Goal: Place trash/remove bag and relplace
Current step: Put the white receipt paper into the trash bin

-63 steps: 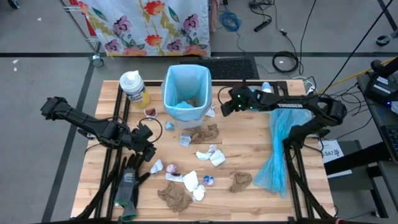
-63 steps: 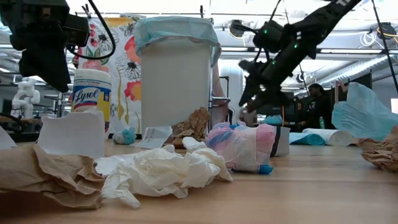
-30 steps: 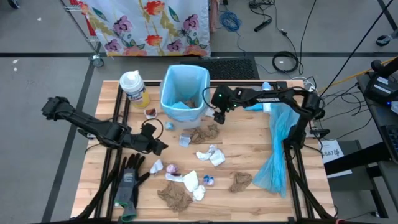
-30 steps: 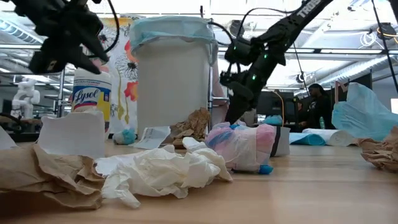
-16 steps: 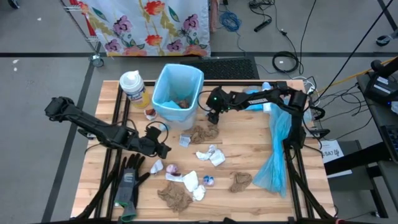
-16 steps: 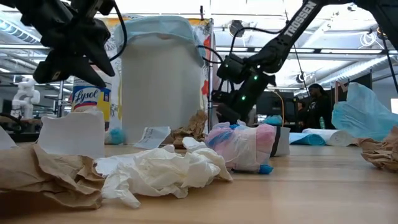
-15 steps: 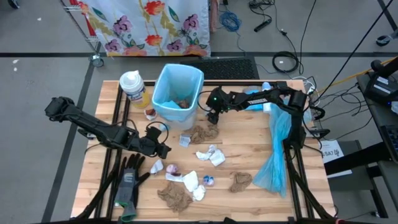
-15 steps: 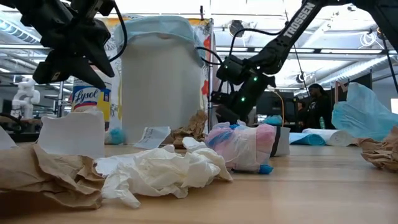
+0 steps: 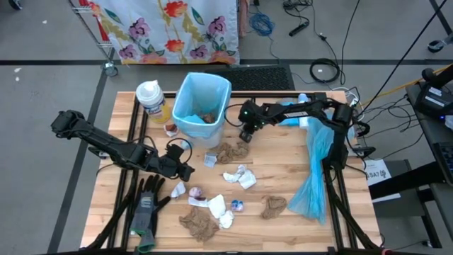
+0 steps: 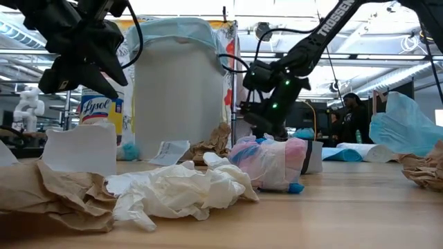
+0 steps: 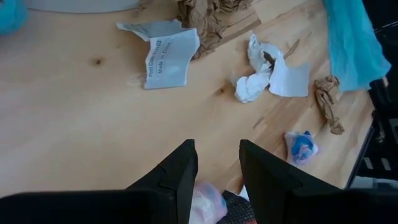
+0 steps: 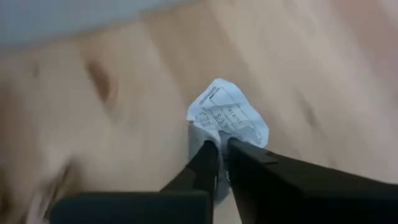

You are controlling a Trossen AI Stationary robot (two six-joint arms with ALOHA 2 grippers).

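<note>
The bin (image 9: pixel 202 106), lined with a light-blue bag, stands at the table's far middle with some trash inside. More trash lies on the wood: a brown paper towel (image 9: pixel 232 151), white tissue (image 9: pixel 241 177), brown wads (image 9: pixel 200 223) and purple wrappers (image 9: pixel 197 191). My right gripper (image 9: pixel 244 134) is low beside the bin's right wall, shut on a white printed paper scrap (image 12: pixel 227 118). My left gripper (image 9: pixel 185 170) hovers open over bare wood left of the trash, with nothing between its fingers (image 11: pixel 183 165). My right gripper pinches the white scrap's near edge (image 12: pixel 211 134) between its two fingers (image 12: pixel 239 155). It comes from above, slanting down toward the bin. The rest of the scrap lies on the table ahead of the fingertips.
A wipes canister (image 9: pixel 152 99) stands left of the bin. Black-and-grey gloves (image 9: pixel 145 209) lie at the near left. A spare blue bag (image 9: pixel 315 170) drapes over the table's right side. A printed white paper (image 9: pixel 210 159) lies between the two grippers.
My right gripper has come down beside the bin's right wall onto the white scrap. The bin has shifted toward the table's left edge and now stands askew. My left gripper has moved a little sideways.
</note>
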